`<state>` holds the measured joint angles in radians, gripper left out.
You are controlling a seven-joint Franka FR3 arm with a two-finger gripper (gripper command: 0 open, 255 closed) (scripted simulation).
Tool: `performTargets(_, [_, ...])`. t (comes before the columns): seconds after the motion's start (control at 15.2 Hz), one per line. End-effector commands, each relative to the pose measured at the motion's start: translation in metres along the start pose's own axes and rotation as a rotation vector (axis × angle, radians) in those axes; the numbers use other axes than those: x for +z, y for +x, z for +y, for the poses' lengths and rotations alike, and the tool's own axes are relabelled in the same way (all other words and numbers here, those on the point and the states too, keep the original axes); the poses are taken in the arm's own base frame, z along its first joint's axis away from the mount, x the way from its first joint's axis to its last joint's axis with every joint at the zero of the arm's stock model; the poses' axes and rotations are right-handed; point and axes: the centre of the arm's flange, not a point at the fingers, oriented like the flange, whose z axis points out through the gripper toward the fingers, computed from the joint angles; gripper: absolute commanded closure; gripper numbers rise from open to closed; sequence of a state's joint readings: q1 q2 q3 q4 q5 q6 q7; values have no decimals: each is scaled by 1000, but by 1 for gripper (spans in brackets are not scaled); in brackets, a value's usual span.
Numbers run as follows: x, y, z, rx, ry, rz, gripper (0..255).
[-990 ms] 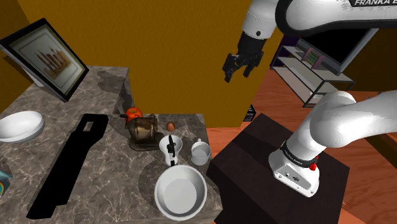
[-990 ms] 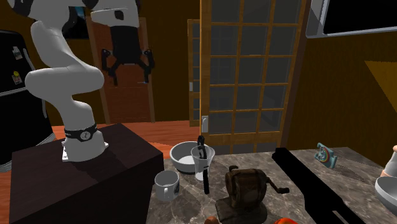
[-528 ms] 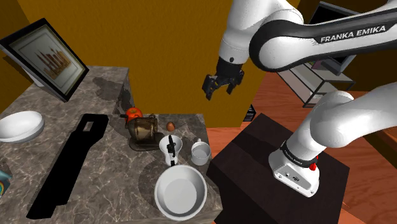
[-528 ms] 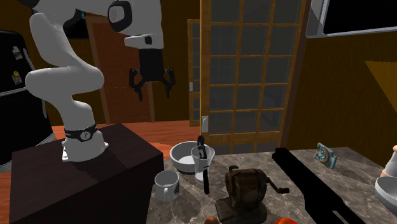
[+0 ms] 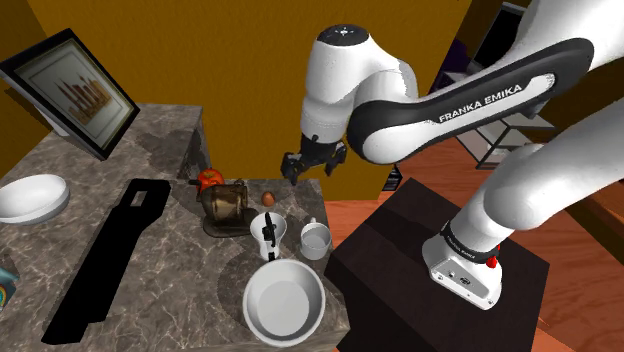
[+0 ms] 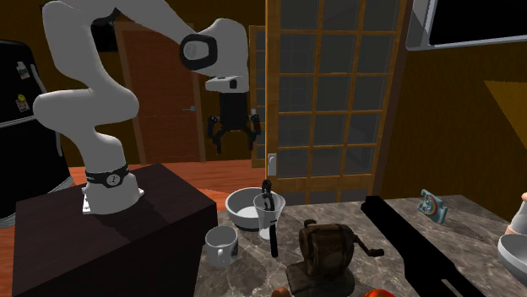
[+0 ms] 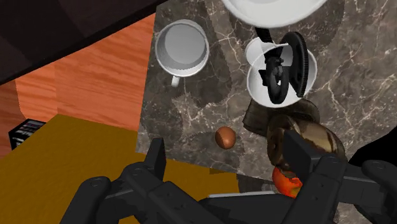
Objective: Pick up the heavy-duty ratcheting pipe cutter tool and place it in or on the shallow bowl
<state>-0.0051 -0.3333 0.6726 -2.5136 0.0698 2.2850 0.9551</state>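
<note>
**Gripper empty, fingers wide**

The white-and-black pipe cutter [image 5: 266, 232] stands just beside the mug [image 5: 315, 240], on the shoulder view's left. The shallow bowl [image 5: 284, 300] sits near the mug. The gripper [image 5: 308, 170] hangs well above the mug — fingers spread apart, touching nothing.

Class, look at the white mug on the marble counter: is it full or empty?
Empty. Seen from above in the wrist view, the white mug stands upright and its bare grey bottom is visible.
</note>
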Motion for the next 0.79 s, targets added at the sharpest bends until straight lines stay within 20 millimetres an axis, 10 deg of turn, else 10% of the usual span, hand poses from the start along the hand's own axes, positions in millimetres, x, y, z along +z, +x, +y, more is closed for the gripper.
performTargets(0.0, [19, -6, -22, 17, -5, 7, 0])
performTargets(0.73, [102, -17, -118, 86, -42, 43, 0])
